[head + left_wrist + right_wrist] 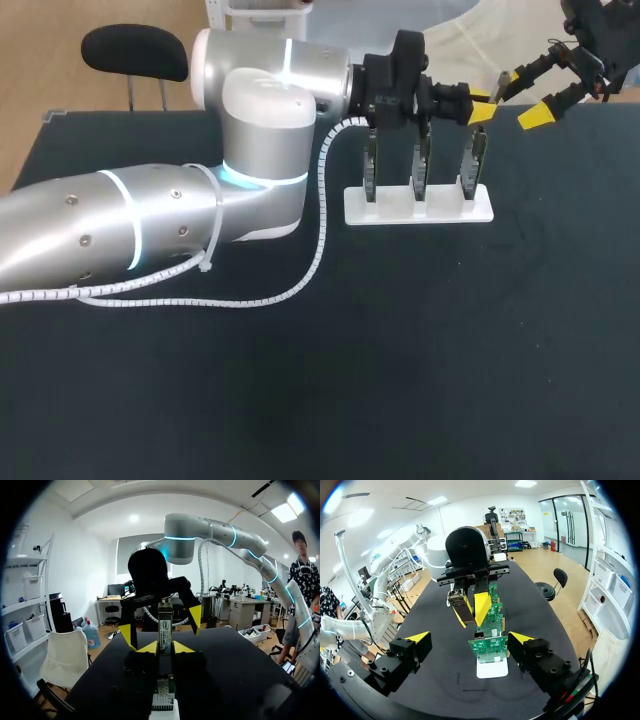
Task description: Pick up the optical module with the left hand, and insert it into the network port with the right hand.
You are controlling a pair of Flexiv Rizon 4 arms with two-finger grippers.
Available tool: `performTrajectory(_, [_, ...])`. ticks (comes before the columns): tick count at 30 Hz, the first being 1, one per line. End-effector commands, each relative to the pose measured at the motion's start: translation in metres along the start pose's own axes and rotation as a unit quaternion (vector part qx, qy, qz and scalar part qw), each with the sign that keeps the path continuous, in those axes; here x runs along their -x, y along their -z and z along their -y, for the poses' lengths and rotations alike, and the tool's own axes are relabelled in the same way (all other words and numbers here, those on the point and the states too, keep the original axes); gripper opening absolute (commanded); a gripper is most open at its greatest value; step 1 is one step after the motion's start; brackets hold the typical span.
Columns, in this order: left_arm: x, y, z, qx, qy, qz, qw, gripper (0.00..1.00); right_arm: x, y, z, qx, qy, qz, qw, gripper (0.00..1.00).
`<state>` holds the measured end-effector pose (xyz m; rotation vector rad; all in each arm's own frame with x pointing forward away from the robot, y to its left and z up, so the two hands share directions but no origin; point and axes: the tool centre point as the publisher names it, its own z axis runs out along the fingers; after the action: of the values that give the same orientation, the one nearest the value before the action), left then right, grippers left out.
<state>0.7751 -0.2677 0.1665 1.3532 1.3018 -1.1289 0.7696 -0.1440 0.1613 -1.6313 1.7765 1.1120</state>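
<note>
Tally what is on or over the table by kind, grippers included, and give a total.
circuit boards, upright in the stand: 3
white stand: 1
optical module, held in the left gripper: 1
grippers, counting the open right gripper: 2
Total: 7

A white stand [420, 212] rests on the dark table [400, 380].
</note>
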Motion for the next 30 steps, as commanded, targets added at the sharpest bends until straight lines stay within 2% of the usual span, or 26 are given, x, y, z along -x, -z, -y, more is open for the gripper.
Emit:
performTrajectory(1, [0.000, 0.000, 0.001, 0.002, 0.000, -0.001, 1.000, 0.00, 0.000, 0.000, -0.001, -0.001, 0.000, 0.000, 1.000, 1.00])
performTrajectory(6, [0.000, 0.000, 0.001, 0.002, 0.000, -0.001, 1.000, 0.00, 0.000, 0.000, -0.001, -0.001, 0.000, 0.000, 1.000, 1.00])
performTrajectory(12, [0.000, 0.000, 0.001, 0.002, 0.000, -0.001, 1.000, 0.00, 0.000, 0.013, 0.002, -0.026, 0.012, 0.004, 1.000, 1.00])
performTrajectory(17, [0.000, 0.000, 0.001, 0.002, 0.000, -0.001, 1.000, 0.00, 0.004, 0.023, 0.005, -0.030, 0.022, 0.013, 0.999, 1.00])
performTrajectory(23, [0.000, 0.000, 0.001, 0.002, 0.000, -0.001, 1.000, 0.00, 0.016, 0.026, 0.003, -0.040, 0.038, 0.021, 0.998, 1.00])
performTrajectory(28, [0.000, 0.000, 0.001, 0.002, 0.000, -0.001, 1.000, 0.00, 0.031, 0.027, -0.002, -0.033, 0.048, 0.053, 0.997, 1.00])
performTrajectory(30, [0.000, 0.000, 0.001, 0.002, 0.000, -0.001, 1.000, 0.00, 0.035, 0.027, -0.004, -0.033, 0.054, 0.052, 0.997, 1.00])
